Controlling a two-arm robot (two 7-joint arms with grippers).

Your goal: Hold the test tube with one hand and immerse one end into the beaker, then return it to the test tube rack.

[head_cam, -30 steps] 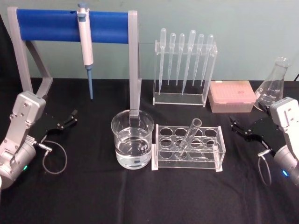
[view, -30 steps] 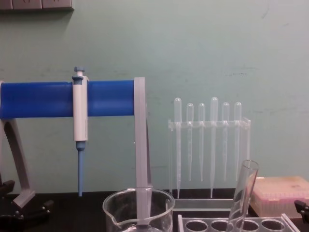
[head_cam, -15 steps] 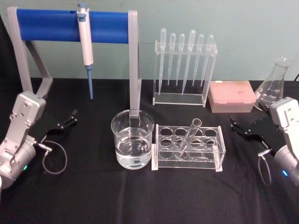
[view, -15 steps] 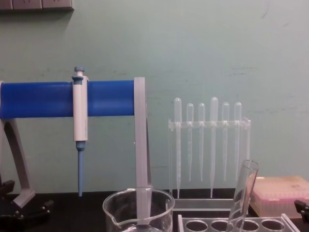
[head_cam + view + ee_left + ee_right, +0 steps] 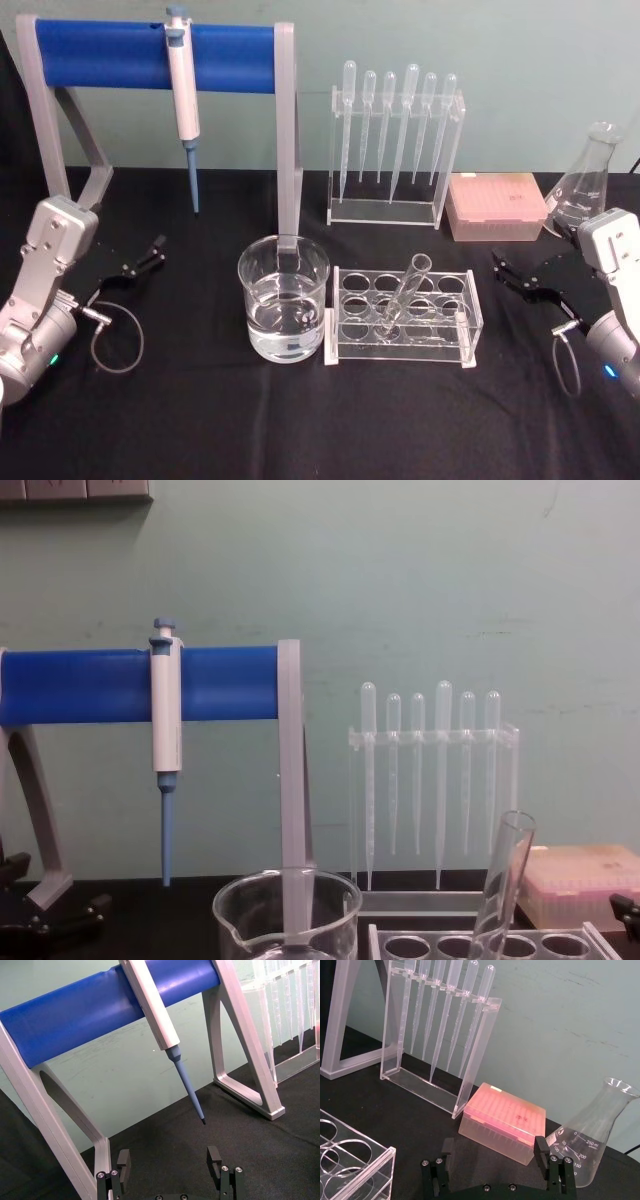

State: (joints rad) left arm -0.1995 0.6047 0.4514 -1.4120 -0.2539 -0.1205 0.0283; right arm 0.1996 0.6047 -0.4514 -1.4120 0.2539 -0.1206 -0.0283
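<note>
Now, test tube (image 5: 405, 290) tilted in rack (image 5: 466, 336); left hand (image 5: 140, 258), right hand (image 5: 503, 272) spread, empty

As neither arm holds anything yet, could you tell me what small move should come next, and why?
Probably move the open right gripper leftward toward the top of the long clear glass test tube, which leans untouched in the clear holed rack; the open left gripper sits farther off.
</note>
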